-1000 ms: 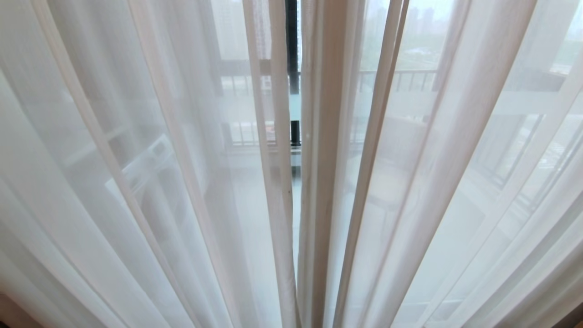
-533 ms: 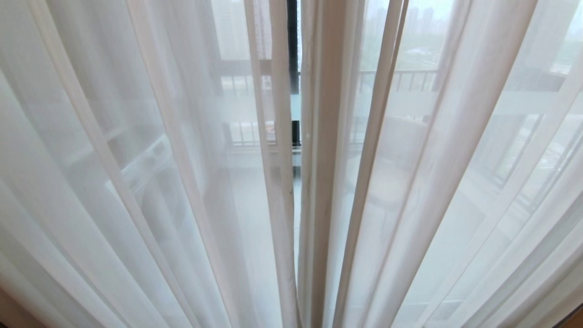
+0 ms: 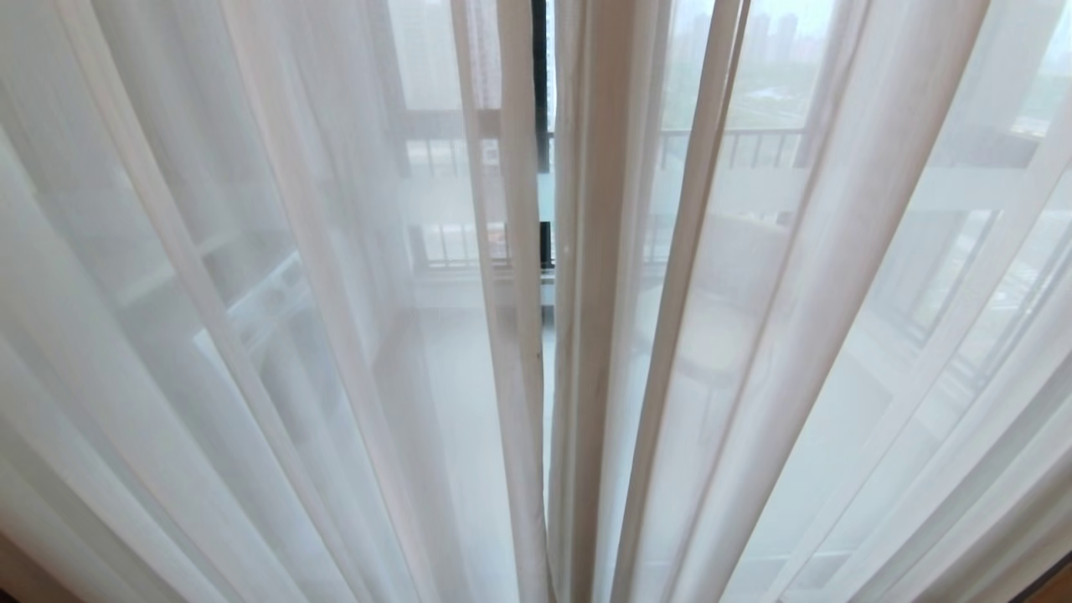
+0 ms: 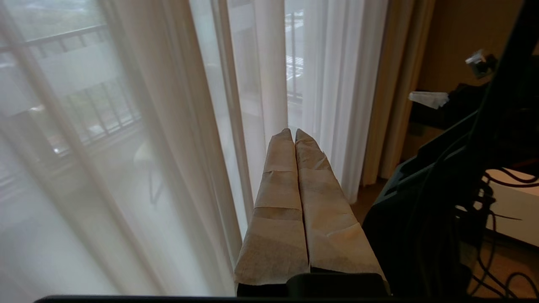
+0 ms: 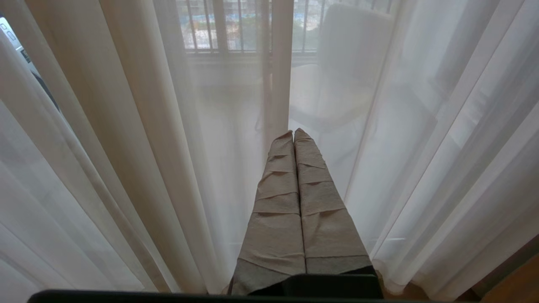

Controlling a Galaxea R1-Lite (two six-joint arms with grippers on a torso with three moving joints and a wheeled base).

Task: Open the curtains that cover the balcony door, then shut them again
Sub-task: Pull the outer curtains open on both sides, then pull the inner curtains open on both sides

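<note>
White see-through sheer curtains [image 3: 335, 293] hang shut across the whole head view, their two edges meeting near the middle. In the thin slit between them shows the black frame of the balcony door [image 3: 540, 84]. Neither gripper is in the head view. My left gripper [image 4: 293, 131] is shut with nothing in it, its taped fingers pointing at the sheers [image 4: 328, 63], with a beige drape [image 4: 396, 84] off to one side. My right gripper [image 5: 293, 131] is also shut and empty, close in front of the sheers [image 5: 147, 126].
Through the fabric I see a balcony railing [image 3: 737, 146] and a pale chair [image 5: 349, 63]. The robot's dark body and cables [image 4: 442, 202] fill one side of the left wrist view, beside a strip of brown floor [image 4: 368, 202].
The folds of the left sheer panel have shifted slightly and the dark slit between the panels looks a little narrower. No arm shows in the head view.
</note>
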